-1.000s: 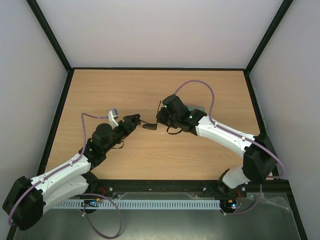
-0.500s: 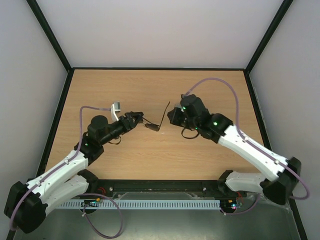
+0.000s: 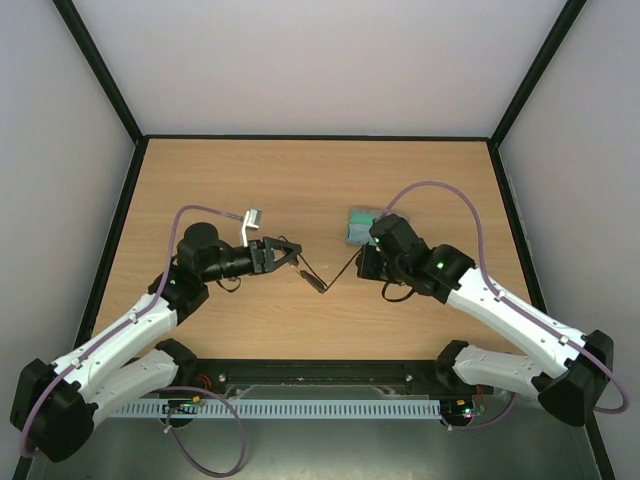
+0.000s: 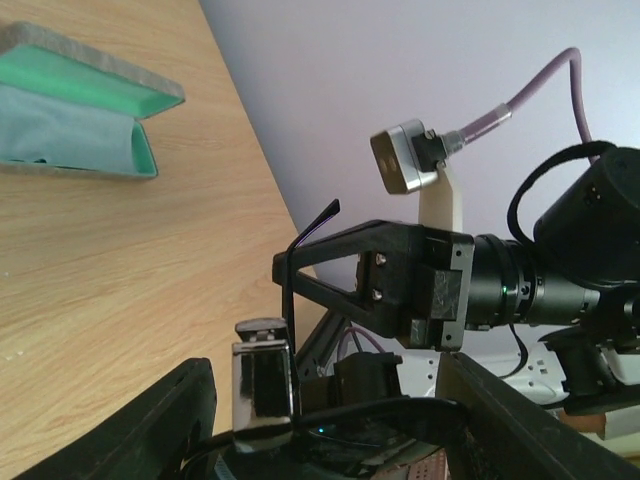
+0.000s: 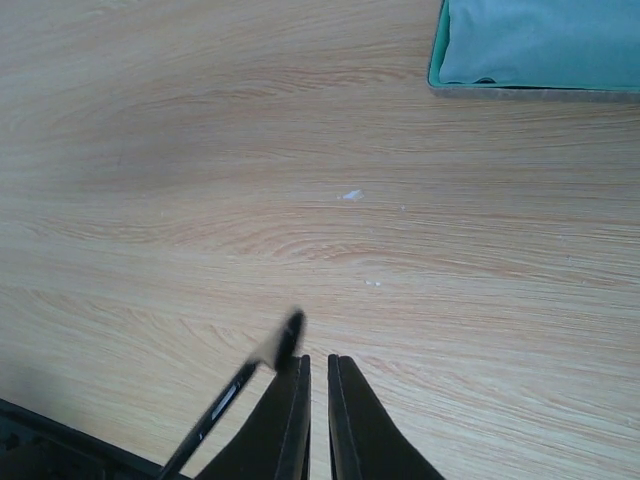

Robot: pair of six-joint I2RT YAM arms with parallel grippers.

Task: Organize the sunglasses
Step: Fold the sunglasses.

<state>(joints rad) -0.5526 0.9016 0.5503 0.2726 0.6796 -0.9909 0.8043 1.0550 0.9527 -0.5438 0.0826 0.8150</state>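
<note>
The left tool point(image 3: 288, 253) holds the sunglasses point(image 3: 316, 284) across the frame, its jaws half wide, over the middle of the surface point(image 3: 250, 180). The glasses stick out at 4 o'clock from it. The right tool point(image 3: 358, 262), at 2 o'clock from them, is almost closed on nothing; 1 temple arm point(image 5: 250, 385) passes just beside its fingertips point(image 5: 292, 400).

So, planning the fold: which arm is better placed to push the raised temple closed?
Probably the right: the right gripper sits shut beside that temple, while the left gripper is busy holding the sunglasses.
</note>
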